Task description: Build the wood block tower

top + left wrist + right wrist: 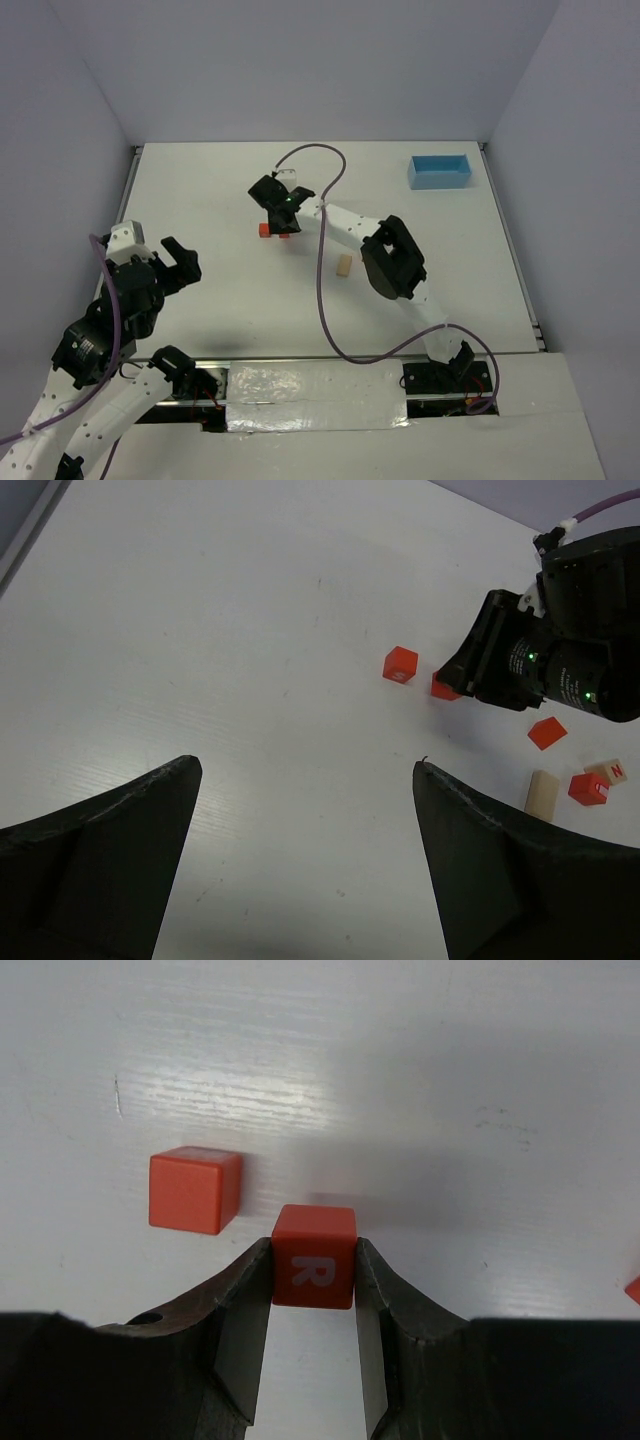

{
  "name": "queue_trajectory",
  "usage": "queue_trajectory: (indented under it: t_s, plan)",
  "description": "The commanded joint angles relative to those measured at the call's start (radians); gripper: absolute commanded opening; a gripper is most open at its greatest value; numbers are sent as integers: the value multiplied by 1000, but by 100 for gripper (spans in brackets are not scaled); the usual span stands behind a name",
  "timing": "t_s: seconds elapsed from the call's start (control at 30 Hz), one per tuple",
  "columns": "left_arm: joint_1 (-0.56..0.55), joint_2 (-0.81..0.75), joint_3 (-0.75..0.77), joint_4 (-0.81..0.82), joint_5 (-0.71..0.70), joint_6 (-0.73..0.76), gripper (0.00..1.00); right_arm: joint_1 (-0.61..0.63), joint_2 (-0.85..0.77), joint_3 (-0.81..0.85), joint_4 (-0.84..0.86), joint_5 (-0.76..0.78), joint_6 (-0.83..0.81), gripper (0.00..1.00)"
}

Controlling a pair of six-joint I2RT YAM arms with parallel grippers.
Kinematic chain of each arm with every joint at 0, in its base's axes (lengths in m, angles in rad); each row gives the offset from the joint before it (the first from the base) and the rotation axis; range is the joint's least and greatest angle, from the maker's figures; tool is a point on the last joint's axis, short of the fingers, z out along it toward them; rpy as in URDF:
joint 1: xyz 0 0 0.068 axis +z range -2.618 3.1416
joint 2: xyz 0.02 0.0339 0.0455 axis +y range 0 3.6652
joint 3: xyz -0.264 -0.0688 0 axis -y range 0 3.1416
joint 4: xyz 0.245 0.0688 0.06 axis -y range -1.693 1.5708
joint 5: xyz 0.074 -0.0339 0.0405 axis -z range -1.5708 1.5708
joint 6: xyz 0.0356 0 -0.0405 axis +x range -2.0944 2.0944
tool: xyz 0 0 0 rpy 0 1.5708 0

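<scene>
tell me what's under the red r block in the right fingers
Only white table shows around the red R block held by the right fingers; no block peeks out below. Its underside is hidden, so whether it touches the table is unclear.

Bright, even light; soft shadows.

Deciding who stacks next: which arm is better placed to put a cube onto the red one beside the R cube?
Right. Its fingers clamp the R cube, close beside the plain red cube. The left arm's fingers stand open and empty, well back from both.
</scene>
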Motion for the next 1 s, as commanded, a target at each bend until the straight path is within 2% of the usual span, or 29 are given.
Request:
queue_trajectory:
  t_s: [0.0, 0.2, 0.53, 0.7, 0.97]
  plan:
    - [4, -15, -2, 27, -16, 14, 99, -24, 46, 48, 35, -51, -15, 27]
    - [4, -15, -2, 31, -10, 17, 100, -32, 70, 74, 49, -75, -23, 29]
    - [4, -25, -2, 32, -8, 19, 99, -37, 116, 138, 31, -83, -2, 40]
    - [4, -22, -4, 34, -5, 20, 100, -37, 90, 112, 47, -89, 8, 47]
    - [4, -25, -2, 35, -2, 22, 99, -38, 37, 65, 57, -81, 25, 49]
